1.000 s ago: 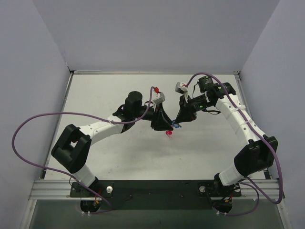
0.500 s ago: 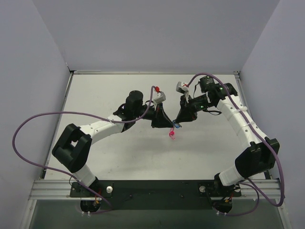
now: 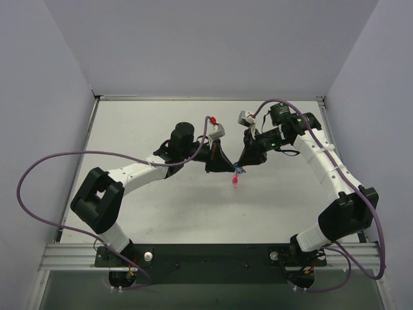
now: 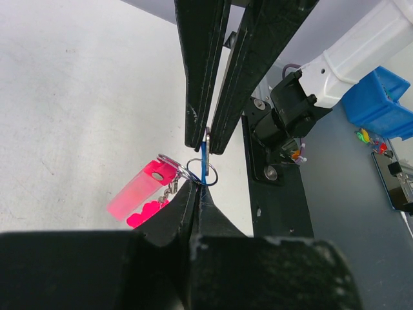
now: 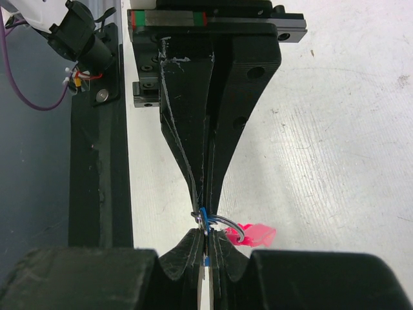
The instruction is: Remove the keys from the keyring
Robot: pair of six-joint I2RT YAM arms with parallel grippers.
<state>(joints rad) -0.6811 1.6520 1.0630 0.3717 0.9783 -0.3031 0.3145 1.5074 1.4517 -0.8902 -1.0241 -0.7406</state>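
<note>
The keys hang in mid-air between the two fingertips over the table's middle. The blue key (image 3: 237, 171) shows edge-on in the left wrist view (image 4: 203, 161). My right gripper (image 5: 206, 237) is shut on it, its silvery blade lying between the fingers. The thin silvery keyring (image 4: 211, 181) loops through the blue head. My left gripper (image 4: 197, 188) is shut on the keyring right at that head, tip to tip with the right gripper (image 4: 206, 139). Bright pink keys (image 4: 139, 197) dangle from the ring below (image 3: 235, 183) and to the side (image 5: 255, 234).
White table (image 3: 161, 206) walled on three sides. The black base rail (image 3: 206, 255) runs along the near edge. Purple cables (image 3: 39, 174) arc off both arms. A blue bin (image 4: 381, 103) sits beyond the table edge in the left wrist view.
My left gripper has shut on the keyring. The pink keys have shifted slightly right under the fingertips. The right gripper has stayed shut on the blue key.
</note>
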